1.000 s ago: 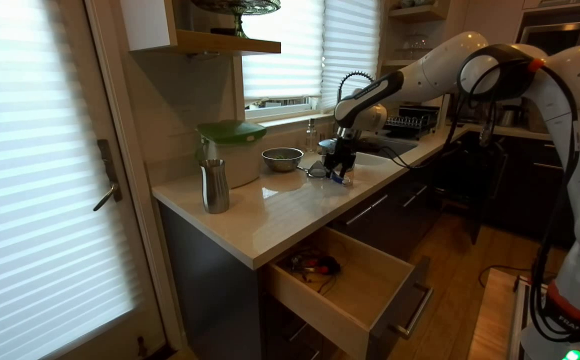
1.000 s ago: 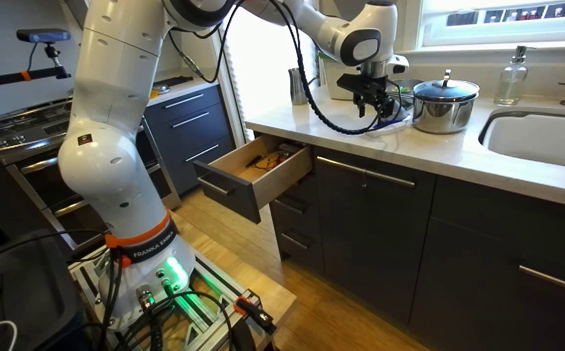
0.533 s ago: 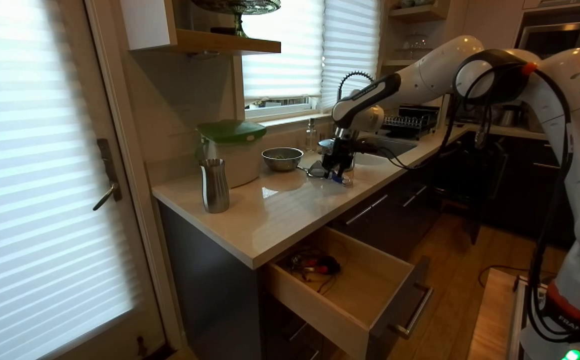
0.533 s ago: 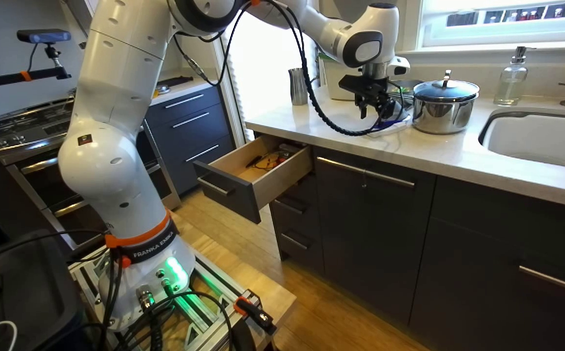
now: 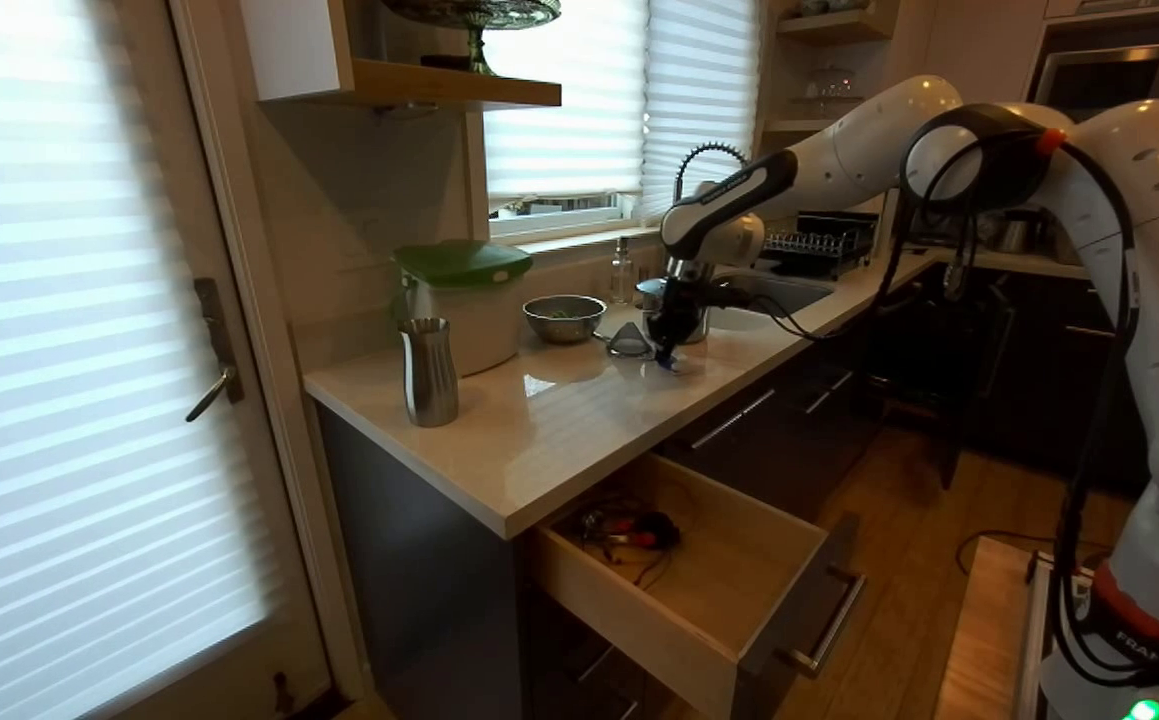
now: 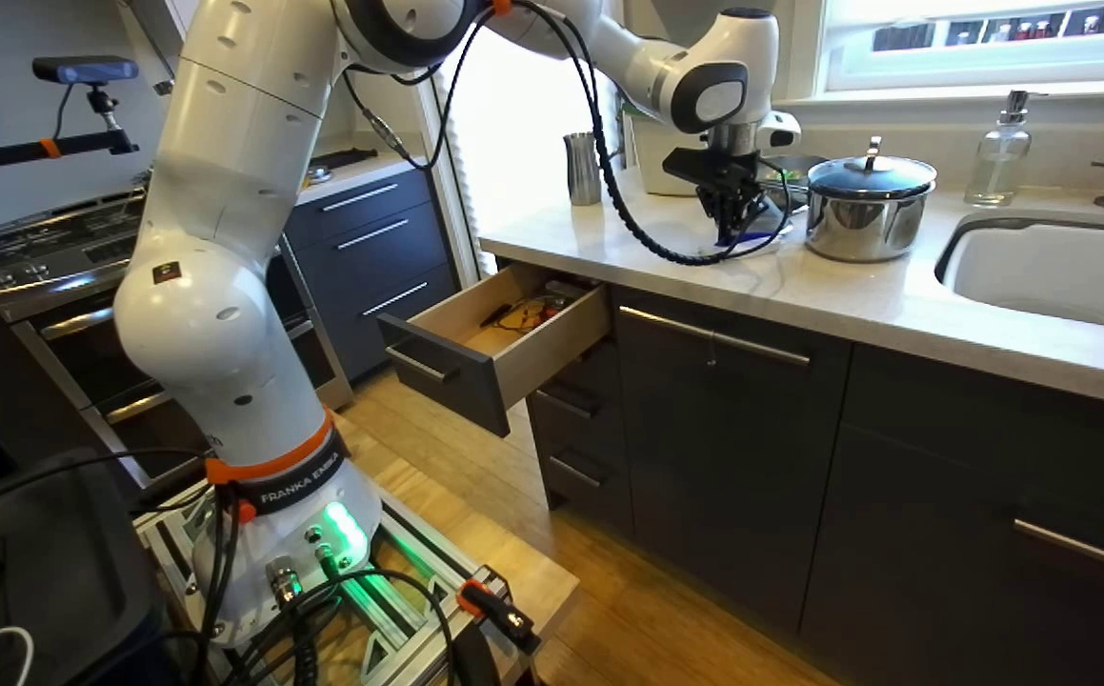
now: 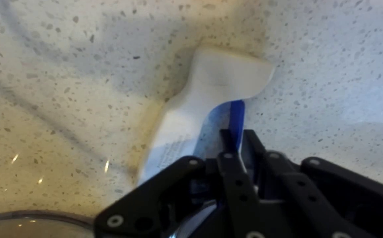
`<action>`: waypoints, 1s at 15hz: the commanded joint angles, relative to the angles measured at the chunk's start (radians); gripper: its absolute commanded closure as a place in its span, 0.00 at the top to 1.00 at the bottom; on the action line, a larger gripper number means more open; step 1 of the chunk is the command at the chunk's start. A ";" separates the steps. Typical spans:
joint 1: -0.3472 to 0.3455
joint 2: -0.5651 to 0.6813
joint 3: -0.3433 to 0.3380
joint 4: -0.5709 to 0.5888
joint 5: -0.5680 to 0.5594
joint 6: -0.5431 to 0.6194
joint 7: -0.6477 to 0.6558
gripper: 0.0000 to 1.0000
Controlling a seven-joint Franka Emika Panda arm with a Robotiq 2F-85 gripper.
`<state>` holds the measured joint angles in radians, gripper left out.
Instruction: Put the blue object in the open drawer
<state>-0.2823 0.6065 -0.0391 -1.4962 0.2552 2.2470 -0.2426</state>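
"Blue strip (image 7: 237, 114) is right between my fingers (image 7: 252, 142), one on each side."

"Nice, so you've actually got hold of it?"

"Yep, going by the wrist view. My gripper (image 7: 237, 135) is clamped on that strip, which is part of the blue object (image 7: 198, 115). Heads up, its casing is largely white."

"How's the rest of it sitting?"

"White end (image 7: 227, 72) sticks out ahead of my fingers, and the body runs back beside them, to the left in the wrist view. It's lying lengthwise, right down at the speckled counter (image 7: 310, 109). Can't tell if it's touching."

"What's around you?"

"There's a lidded pot (image 6: 871, 221) near it, plus a grey strainer (image 5: 629, 342) close to my fingers. Bit further off, a metal bowl (image 5: 565, 330). Past that, a green-topped bin (image 5: 477, 320), then a steel canister (image 5: 429, 378) towards the counter's end."

"And the drawer?"

"That's the open drawer (image 5: 639, 630), well apart from me in both exterior views. It's pulled out below the counter, pale wood inside, bar handle (image 6: 416, 363) on the front, and a dark and red tangle (image 5: 653, 531) lies in it."
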 commanded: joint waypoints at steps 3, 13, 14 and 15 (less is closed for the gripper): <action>0.043 -0.009 -0.035 0.033 -0.097 -0.125 0.110 0.01; 0.228 -0.231 0.009 -0.135 -0.287 -0.422 0.170 0.01; 0.253 -0.250 0.025 -0.154 -0.301 -0.435 0.164 0.01; 0.276 -0.263 0.043 -0.169 -0.311 -0.445 0.154 0.01</action>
<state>-0.0688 0.4203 -0.0306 -1.5643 -0.0061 1.8237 -0.0639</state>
